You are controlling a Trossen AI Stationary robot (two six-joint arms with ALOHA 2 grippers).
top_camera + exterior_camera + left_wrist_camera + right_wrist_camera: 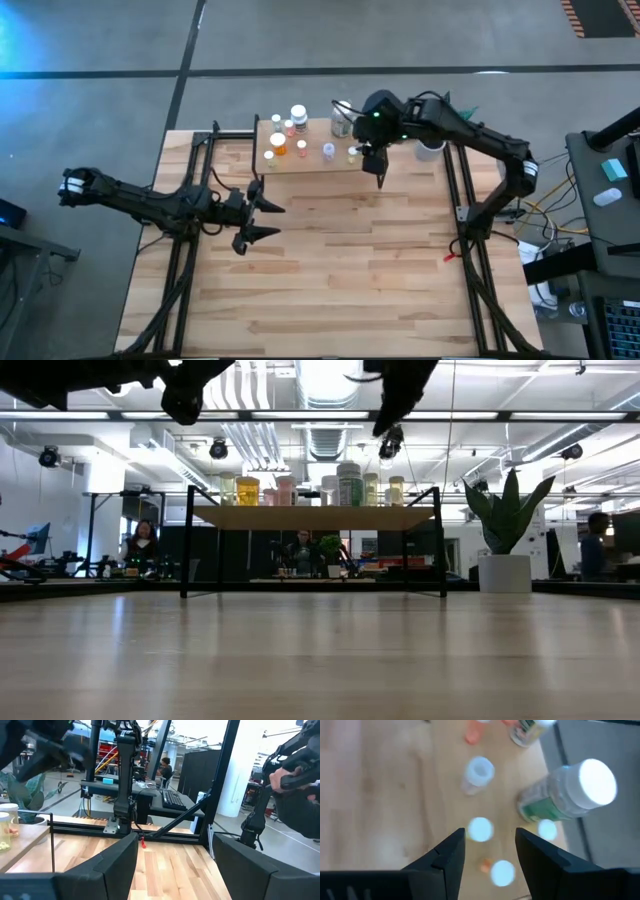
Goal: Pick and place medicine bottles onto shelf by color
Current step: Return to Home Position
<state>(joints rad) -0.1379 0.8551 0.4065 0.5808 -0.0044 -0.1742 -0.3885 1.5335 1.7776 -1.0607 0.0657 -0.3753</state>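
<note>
The shelf (305, 152) stands at the table's far edge, and several medicine bottles (298, 118) stand upright on its board: white, orange, yellow and clear ones, mostly white-capped. My right gripper (381, 180) hangs above the shelf's right end, open and pointing down. In its wrist view, small white-capped bottles (480, 829) and a larger green-labelled bottle (565, 790) stand below the fingers, untouched. My left gripper (276, 220) waits open over the table's left middle, holding nothing (172, 865). In the low view the bottles (348, 483) line the shelf top (315, 517).
A white pot with a green plant (505, 570) stands on the table just right of the shelf, under my right arm. Black frame rails (180, 260) run along the table's left and right sides. Bare planks (340, 270) lie in front of the shelf. People sit in the room beyond.
</note>
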